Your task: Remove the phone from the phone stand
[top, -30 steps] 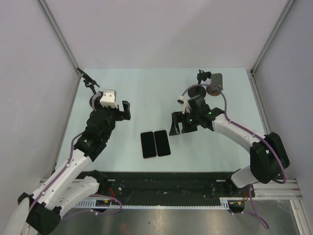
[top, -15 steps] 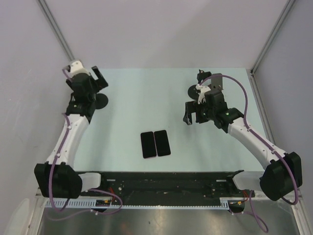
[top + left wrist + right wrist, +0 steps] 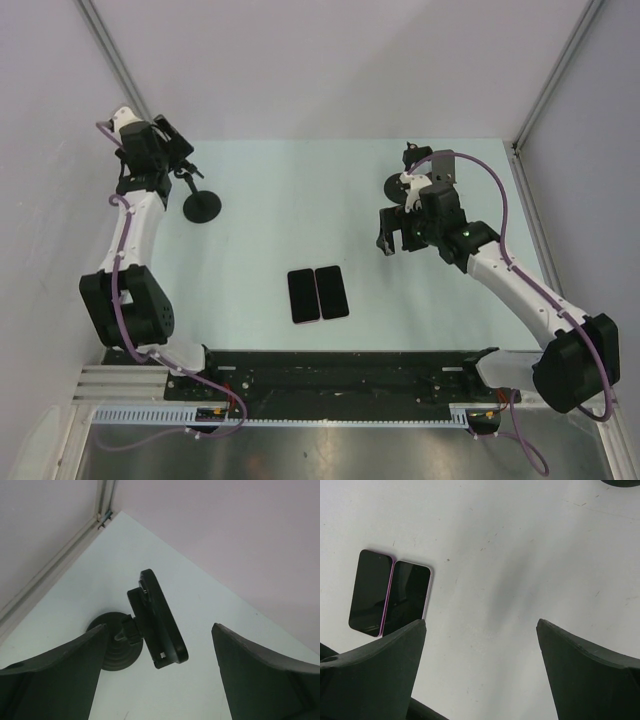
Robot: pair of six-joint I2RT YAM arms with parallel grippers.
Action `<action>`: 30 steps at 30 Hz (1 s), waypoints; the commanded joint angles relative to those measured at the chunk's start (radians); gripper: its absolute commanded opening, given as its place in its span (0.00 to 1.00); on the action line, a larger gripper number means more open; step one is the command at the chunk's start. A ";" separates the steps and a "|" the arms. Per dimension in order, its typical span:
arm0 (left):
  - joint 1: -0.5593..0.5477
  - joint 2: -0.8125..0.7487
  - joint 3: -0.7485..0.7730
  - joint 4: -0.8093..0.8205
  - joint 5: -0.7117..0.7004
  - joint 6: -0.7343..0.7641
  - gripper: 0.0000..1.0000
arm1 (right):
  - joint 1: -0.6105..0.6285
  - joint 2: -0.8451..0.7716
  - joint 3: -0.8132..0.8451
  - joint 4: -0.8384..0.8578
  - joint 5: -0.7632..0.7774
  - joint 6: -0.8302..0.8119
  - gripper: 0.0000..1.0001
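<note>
Two phones lie flat, screens up and touching along their long edges, just toward 6 o'clock of the bench (image 3: 300, 190) centre: the pink phone (image 3: 303, 296) and, at its 3 o'clock, the pale phone (image 3: 332, 291). Neither sits on a stand. The left stand (image 3: 203, 207) at 10 o'clock still holds a dark phone-sized slab in the left wrist view, and the right stand (image 3: 443, 165) at 2 o'clock looks bare, though the arm hides part of it. The left hand (image 3: 172, 148) hangs released above the left stand, fingers spread wide. The right hand (image 3: 390, 238) is also released, well apart from both phones. So the removal is not done yet. Each phone should handle as a stiff, thin, fairly light slab with slick, breakable glass; pinch it across the two long edges near mid-length, not on the faces, and lying flat it offers little edge to catch
</note>
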 commanded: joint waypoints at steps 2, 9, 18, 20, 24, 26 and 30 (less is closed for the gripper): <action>0.004 0.059 0.086 -0.002 0.107 -0.048 0.84 | -0.005 -0.040 -0.005 0.017 0.033 -0.022 0.97; 0.004 0.102 0.134 -0.008 0.177 -0.014 0.28 | -0.002 -0.054 -0.019 0.007 0.044 -0.011 0.96; -0.045 0.139 0.237 -0.008 0.524 0.104 0.00 | 0.020 -0.069 -0.020 0.026 0.051 -0.007 0.95; -0.071 0.148 0.267 -0.010 0.626 0.125 0.00 | 0.023 -0.073 -0.020 0.042 0.050 -0.001 0.96; -0.189 0.148 0.297 -0.011 0.705 0.225 0.00 | 0.040 -0.074 -0.020 0.075 0.056 0.001 0.95; -0.254 0.153 0.310 -0.011 0.728 0.265 0.01 | 0.040 -0.074 -0.020 0.083 0.056 0.010 0.95; -0.349 0.182 0.343 -0.013 0.820 0.289 0.00 | 0.038 -0.076 -0.020 0.088 0.065 0.030 0.95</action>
